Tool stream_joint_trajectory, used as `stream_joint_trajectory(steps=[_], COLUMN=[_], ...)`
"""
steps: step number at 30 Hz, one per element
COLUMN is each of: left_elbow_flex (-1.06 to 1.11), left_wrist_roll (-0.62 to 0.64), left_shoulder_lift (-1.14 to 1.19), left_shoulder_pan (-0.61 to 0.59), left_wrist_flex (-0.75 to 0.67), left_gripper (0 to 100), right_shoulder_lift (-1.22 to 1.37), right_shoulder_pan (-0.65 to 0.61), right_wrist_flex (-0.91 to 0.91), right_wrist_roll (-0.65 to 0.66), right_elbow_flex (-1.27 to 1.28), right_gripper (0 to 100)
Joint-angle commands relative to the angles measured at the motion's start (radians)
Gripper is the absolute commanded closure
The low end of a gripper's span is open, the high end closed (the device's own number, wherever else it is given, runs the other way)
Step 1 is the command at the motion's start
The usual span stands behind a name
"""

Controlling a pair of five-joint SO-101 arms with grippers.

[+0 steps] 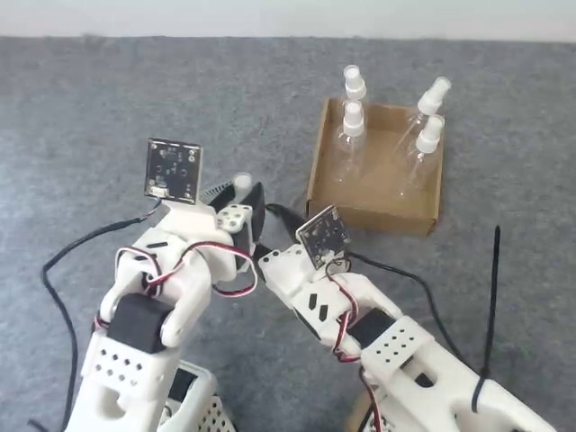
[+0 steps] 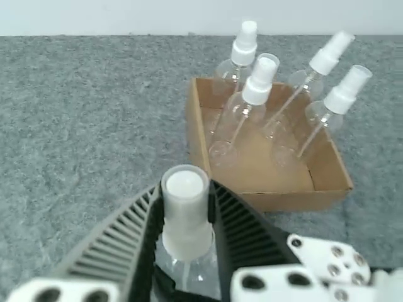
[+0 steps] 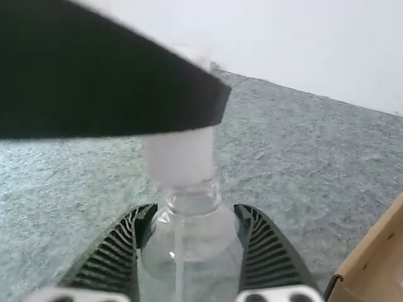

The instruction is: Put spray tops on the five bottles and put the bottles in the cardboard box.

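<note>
Left pincer (image 2: 184, 211) clamps the spray top (image 2: 184, 187) while right pincer (image 3: 195, 219) holds the bottle (image 3: 189, 251) near the cardboard box (image 1: 373, 216).

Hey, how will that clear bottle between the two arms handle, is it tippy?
Probably light: the bottle looks clear and empty. Likely tippy: narrow, with the spray top up high. Its smooth wall may slip in the ribbed fingers.

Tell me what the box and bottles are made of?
The brown box looks like matte cardboard: dull tan walls. The see-through bottles look like shiny clear plastic, maybe glass: the box shows through them. Their white spray tops look like smooth plastic.
</note>
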Motion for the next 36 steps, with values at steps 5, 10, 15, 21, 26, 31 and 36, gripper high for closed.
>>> stream_joint_trajectory(steps=[5, 10, 15, 21, 26, 31, 36], left_elbow_flex=[-0.01, -0.102, -0.15, -0.151, -0.131, -0.085, -0.056], left_wrist_roll=[-0.061, -0.061, -0.061, -0.061, -0.061, -0.063, -0.089], left_shoulder_lift=[-0.009, -0.009, -0.009, -0.009, -0.009, -0.009, -0.008], left_shoulder_pan=[0.041, 0.041, 0.041, -0.06, -0.184, -0.141, -0.126], left_wrist_flex=[0.006, 0.014, 0.029, 0.023, 0.023, 0.002, -0.005], left_gripper=[91, 87, 85, 86, 86, 86, 86], right_shoulder_lift=[-0.033, -0.033, -0.042, -0.042, -0.042, -0.042, -0.042], right_shoulder_pan=[0.025, 0.024, 0.024, 0.024, 0.024, 0.024, 0.025], right_wrist_flex=[-0.024, -0.027, -0.031, -0.031, -0.031, -0.031, -0.031], right_wrist_roll=[-0.009, -0.009, -0.008, -0.008, -0.008, -0.008, -0.008], right_elbow_flex=[-0.011, -0.005, 0.011, 0.012, 0.012, 0.012, 0.014], right_gripper=[99.2, 99.2, 99.2, 99.2, 99.2, 99.2, 99.2])
